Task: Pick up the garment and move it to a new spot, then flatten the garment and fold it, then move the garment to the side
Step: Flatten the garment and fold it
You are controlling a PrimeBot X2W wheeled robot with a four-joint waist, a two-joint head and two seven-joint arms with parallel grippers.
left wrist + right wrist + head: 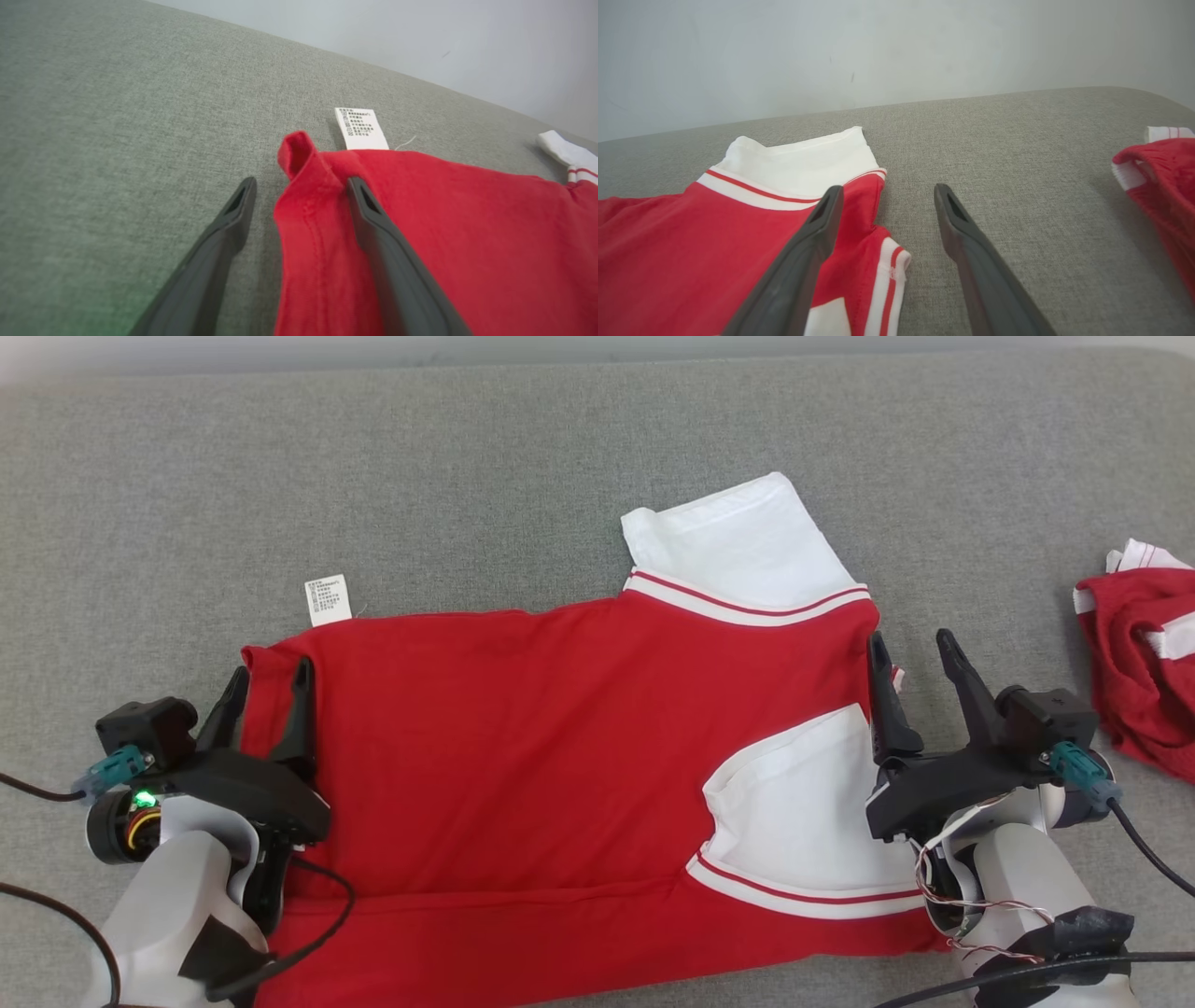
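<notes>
Two grippers over the grey desk (560,448), one at each end of the red garment (523,737). Spread mostly flat across the middle of the head view, that garment, with a white sleeve (738,546) poking toward the upper right and a second white sleeve (794,812) folded in over the red at lower right.

Over at the left edge of the cloth: left gripper (271,674), released, spread wide, straddling the fabric's edge. One finger (378,242) over the red, the other (219,242) over bare desk just beside it. Clamped on nothing.

At the right edge: right gripper (910,644), equally released. One finger over the striped shoulder, the other out over bare desk. Nothing held there either.

White care label (328,599) sticking out past the garment's top edge, upper left. Far right of the frame, well apart: a crumpled red-and-white bundle (1144,663).
</notes>
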